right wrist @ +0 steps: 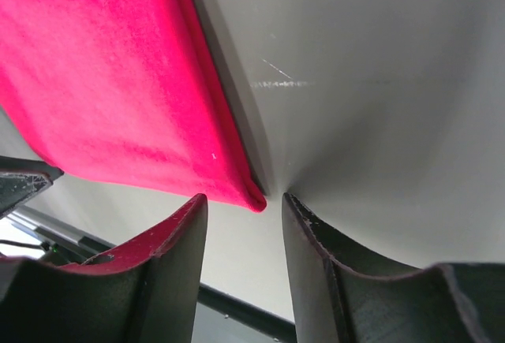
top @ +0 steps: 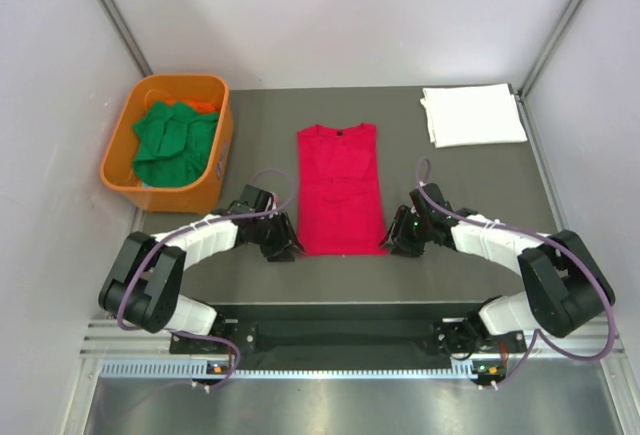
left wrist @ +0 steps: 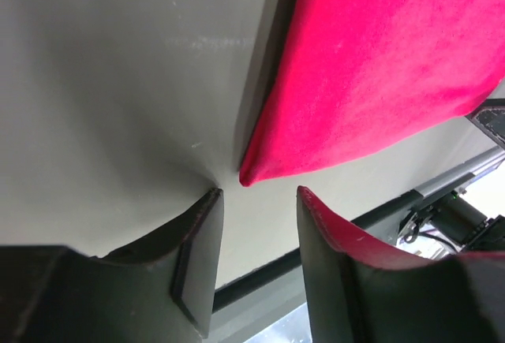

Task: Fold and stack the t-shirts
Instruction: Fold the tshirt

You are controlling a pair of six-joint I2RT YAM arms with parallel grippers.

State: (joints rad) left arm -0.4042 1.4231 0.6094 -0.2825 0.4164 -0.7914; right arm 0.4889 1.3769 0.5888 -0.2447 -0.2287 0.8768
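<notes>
Lies flat mid-counter (top: 480, 185): red t-shirt (top: 340, 188), soft cloth folded to a long rectangle. At its near corners, left pincer (left wrist: 259, 193) and right pincer (right wrist: 245, 199), both spread, pinching nothing. Far right, folded white t-shirt (top: 472, 115); crumpled green t-shirts (top: 175, 140) in orange plastic tub (top: 215, 170).

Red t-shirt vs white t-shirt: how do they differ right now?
Red t-shirt lies mid-table as a long narrow strip, neckline showing; white t-shirt is a compact folded rectangle at the far right corner. The left hand and right hand sit open at the red t-shirt's near corners; no hand is near the white t-shirt. Both lie flat on the table, outside the orange tub.
</notes>
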